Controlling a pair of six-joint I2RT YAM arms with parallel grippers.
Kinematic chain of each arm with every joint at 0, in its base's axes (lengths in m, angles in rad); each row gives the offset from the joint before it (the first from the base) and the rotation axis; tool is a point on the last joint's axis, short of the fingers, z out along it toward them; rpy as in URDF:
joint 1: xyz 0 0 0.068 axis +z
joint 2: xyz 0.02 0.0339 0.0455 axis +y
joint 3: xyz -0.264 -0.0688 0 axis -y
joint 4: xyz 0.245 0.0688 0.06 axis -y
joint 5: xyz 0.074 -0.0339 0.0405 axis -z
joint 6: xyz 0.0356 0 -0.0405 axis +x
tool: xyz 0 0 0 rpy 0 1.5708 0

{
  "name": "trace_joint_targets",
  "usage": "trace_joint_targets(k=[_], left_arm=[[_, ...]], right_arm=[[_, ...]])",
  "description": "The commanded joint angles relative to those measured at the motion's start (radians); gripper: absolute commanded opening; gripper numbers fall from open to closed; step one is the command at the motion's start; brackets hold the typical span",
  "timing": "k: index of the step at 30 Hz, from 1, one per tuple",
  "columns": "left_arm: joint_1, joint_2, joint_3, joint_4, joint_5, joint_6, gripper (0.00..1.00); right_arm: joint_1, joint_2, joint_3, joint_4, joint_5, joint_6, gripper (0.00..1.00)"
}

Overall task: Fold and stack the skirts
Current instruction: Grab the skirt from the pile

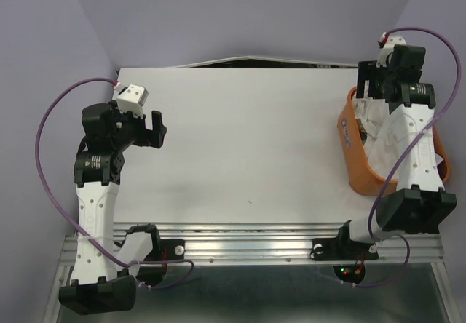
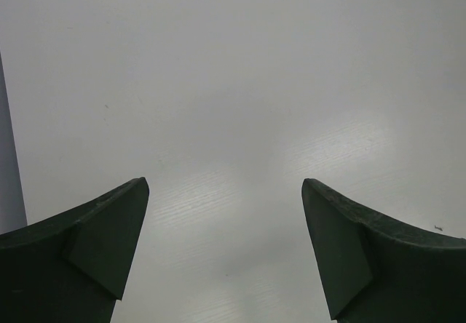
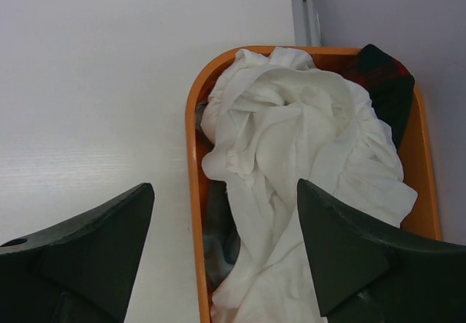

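Note:
The skirts lie crumpled in an orange tub (image 3: 191, 119) at the table's right edge. The white skirt (image 3: 291, 141) is on top. A corner of the red-and-black plaid skirt (image 3: 382, 76) shows at the tub's far end, and a dim bluish-grey patch of cloth (image 3: 212, 244) shows under the white one. My right gripper (image 3: 226, 186) hangs open above the tub's left rim, holding nothing. From above, the right gripper (image 1: 369, 83) sits over the far end of the tub (image 1: 348, 142). My left gripper (image 1: 158, 130) is open over bare table at the left, and its wrist view shows only tabletop between the fingers (image 2: 109, 228).
The white table (image 1: 247, 148) spans the middle. A metal rail (image 1: 247, 239) runs along its near edge by the arm bases. Purple walls close in behind and at both sides. The tub sits close to the right wall.

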Motion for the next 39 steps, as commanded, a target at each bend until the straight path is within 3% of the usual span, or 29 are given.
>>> trace_joint_targets(k=[1, 14, 20, 30, 33, 34, 36, 37, 39], left_arm=[[0.0, -0.015, 0.004, 0.074, 0.056, -0.029, 0.99], [0.002, 0.023, -0.033, 0.101, 0.185, -0.026, 0.99], [0.002, 0.034, -0.036, 0.109, 0.194, -0.026, 0.99], [0.0, 0.071, -0.042, 0.117, 0.197, -0.027, 0.99], [0.0, 0.075, -0.048, 0.126, 0.197, -0.032, 0.99], [0.002, 0.077, -0.05, 0.126, 0.196, -0.032, 0.99], [0.002, 0.078, -0.051, 0.131, 0.196, -0.035, 0.99], [0.0, 0.08, -0.053, 0.132, 0.197, -0.037, 0.99], [0.002, 0.083, -0.051, 0.132, 0.196, -0.038, 0.99]], right_arm=[[-0.079, 0.093, 0.116, 0.056, 0.047, -0.004, 0.83], [-0.292, 0.36, 0.275, 0.056, -0.106, -0.208, 0.85], [-0.313, 0.463, 0.324, 0.067, -0.134, -0.228, 0.84], [-0.313, 0.511, 0.274, 0.116, -0.236, -0.243, 0.73], [-0.313, 0.515, 0.257, 0.144, -0.227, -0.242, 0.58], [-0.313, 0.515, 0.26, 0.145, -0.224, -0.237, 0.58], [-0.313, 0.519, 0.274, 0.145, -0.221, -0.23, 0.43], [-0.313, 0.515, 0.275, 0.147, -0.221, -0.224, 0.28], [-0.313, 0.494, 0.268, 0.168, -0.221, -0.213, 0.12]])
